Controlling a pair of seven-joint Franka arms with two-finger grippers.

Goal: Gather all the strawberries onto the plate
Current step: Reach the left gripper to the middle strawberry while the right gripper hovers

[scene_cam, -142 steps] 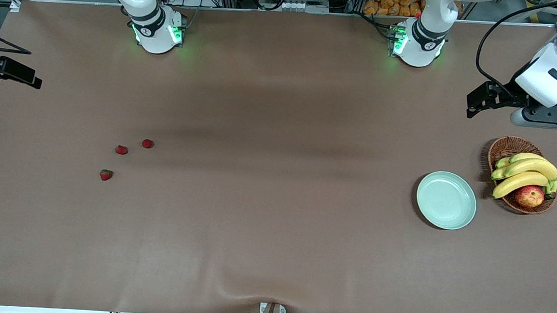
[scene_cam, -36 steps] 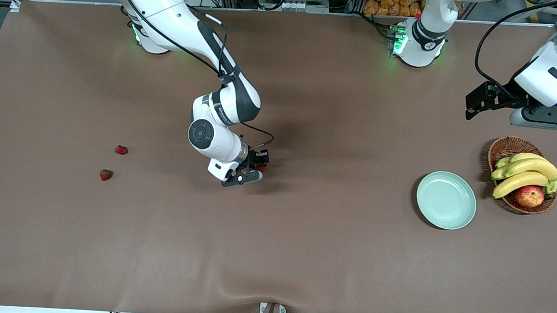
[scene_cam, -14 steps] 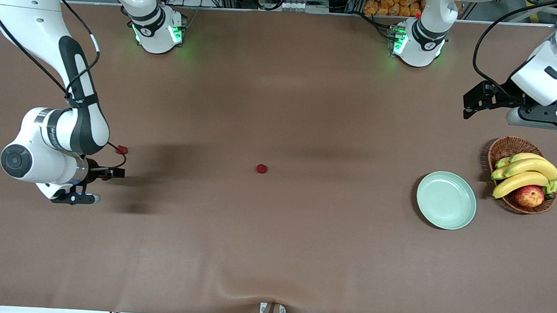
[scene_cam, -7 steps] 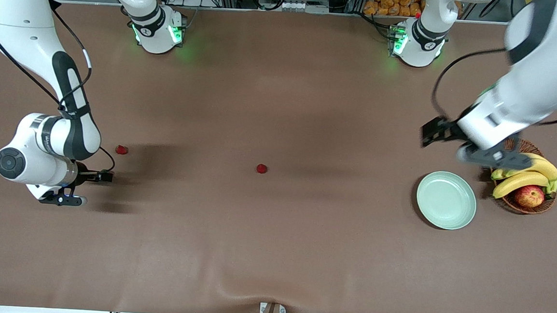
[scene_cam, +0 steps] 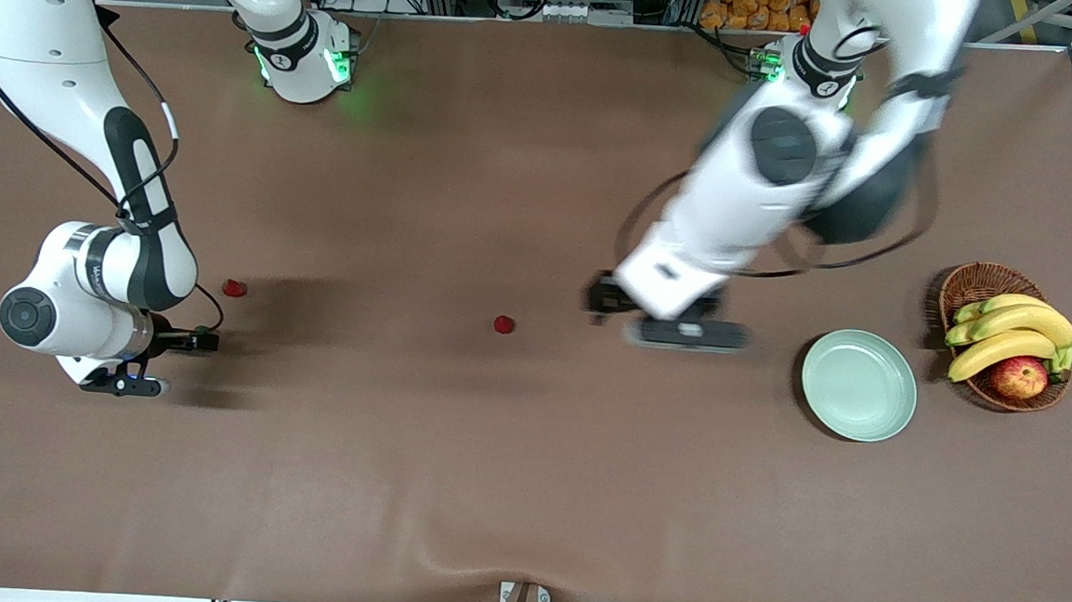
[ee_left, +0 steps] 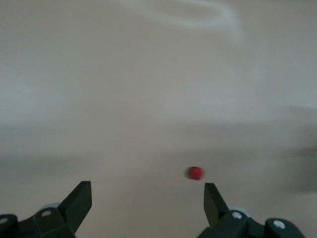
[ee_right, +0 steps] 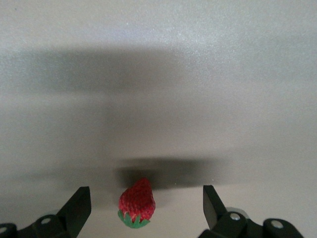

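While the round pale mint-green plate (scene_cam: 859, 385) lies bare beside the brown wicker basket (scene_cam: 974, 283) of yellow bananas (scene_cam: 1009, 332) and a red-yellow apple (scene_cam: 1018, 377), nothing stands between it and the tiny dark-red strawberry at mid-table (scene_cam: 503, 324). The blurred left gripper (scene_cam: 670, 320) hangs spread between them. The right gripper (scene_cam: 165, 362), spread, straddles a green-capped strawberry (ee_right: 136, 204), hidden in the front view; a third strawberry (scene_cam: 234, 288) lies just beside.

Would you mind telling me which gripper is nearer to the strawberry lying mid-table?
Left. The open left gripper hangs just toward the plate from that strawberry; the open right gripper is over another berry at its own end.
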